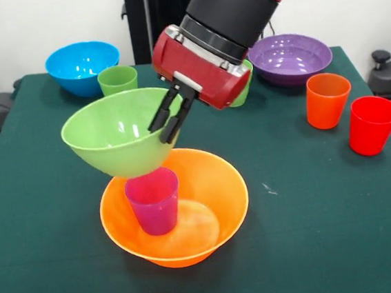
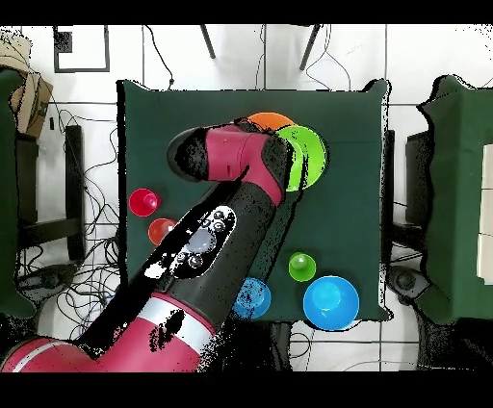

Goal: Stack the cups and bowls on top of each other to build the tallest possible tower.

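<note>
My gripper (image 1: 172, 119) is shut on the rim of the lime green bowl (image 1: 114, 133) and holds it tilted, its opening facing up and to the left. The bowl's bottom is right at the rim of the purple cup (image 1: 152, 202); I cannot tell if they touch. The purple cup stands upright inside the big orange bowl (image 1: 234, 184) near the table's front. In the overhead view the green bowl (image 2: 306, 157) and the arm cover most of the orange bowl (image 2: 270, 121), and the arm hides the purple cup.
At the far left are a large blue bowl (image 1: 82, 66) and a green cup (image 1: 118, 80). A second green cup (image 1: 246, 92) peeks out behind the gripper. The purple bowl (image 1: 289, 58), orange cup (image 1: 327, 99) and red cup (image 1: 372, 124) stand at the right. A smaller blue bowl (image 2: 252, 298) shows in the overhead view.
</note>
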Motion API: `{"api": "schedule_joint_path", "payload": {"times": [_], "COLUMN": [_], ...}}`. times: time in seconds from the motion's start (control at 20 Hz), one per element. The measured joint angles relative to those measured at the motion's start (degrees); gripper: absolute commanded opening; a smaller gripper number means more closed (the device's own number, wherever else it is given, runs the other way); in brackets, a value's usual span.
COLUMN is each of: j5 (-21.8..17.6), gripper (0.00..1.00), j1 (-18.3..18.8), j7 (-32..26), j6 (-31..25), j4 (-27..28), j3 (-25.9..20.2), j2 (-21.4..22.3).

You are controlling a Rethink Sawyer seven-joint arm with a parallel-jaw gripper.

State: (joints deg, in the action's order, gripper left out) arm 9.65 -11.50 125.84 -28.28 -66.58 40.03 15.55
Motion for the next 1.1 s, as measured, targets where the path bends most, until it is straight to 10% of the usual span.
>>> {"api": "schedule_joint_path", "payload": {"times": [1.1], "j5": [3.7], "gripper": [0.00], "j1": [-0.5], "j7": [0.0], "j6": [-8.4], "j4": [9.2], "j3": [7.2], "j2": [-10.5]}}
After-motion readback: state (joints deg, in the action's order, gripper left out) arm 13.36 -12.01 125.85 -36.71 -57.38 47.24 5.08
